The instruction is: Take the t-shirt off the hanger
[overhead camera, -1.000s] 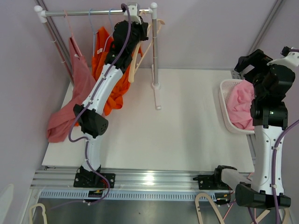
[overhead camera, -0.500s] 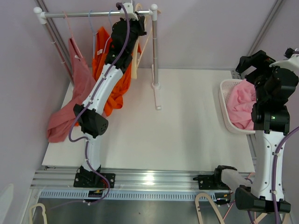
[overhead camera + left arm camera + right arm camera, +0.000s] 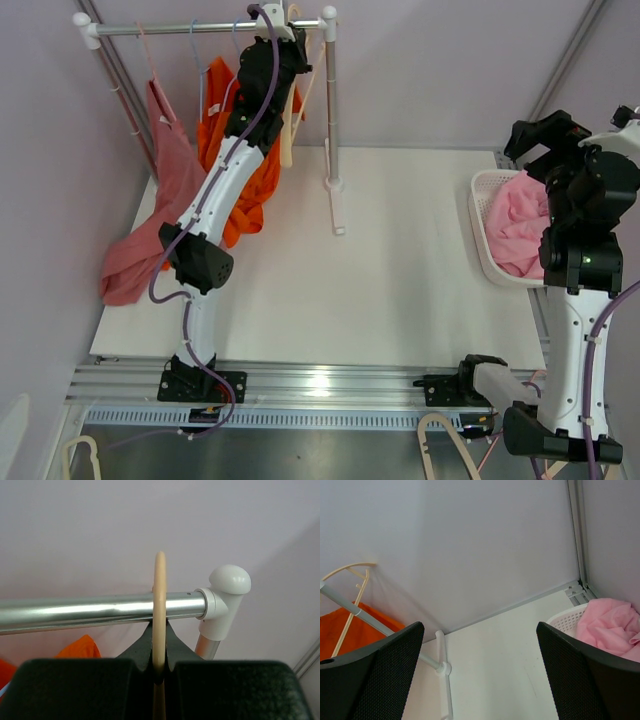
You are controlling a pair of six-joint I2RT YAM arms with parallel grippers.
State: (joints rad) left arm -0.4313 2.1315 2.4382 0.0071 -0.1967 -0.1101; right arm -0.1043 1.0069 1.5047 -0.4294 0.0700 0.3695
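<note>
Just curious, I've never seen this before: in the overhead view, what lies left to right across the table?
Dusty-pink garment → orange t-shirt → wooden hanger → rack's upright post → white basket holding pink cloth.

Orange t-shirt [image 3: 211, 118], cream hanger [image 3: 159, 582]

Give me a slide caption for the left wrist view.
Left gripper shut on cream hanger hook over silver metal rail.

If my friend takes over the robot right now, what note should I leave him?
Left gripper: fingers shut on the bare cream hanger, its hook at the rail.
Right gripper: open, empty, near the basket.
Done: pink garment lies in the basket.
Left: orange t-shirt and salmon garment hang from the rail, not yet removed.
</note>
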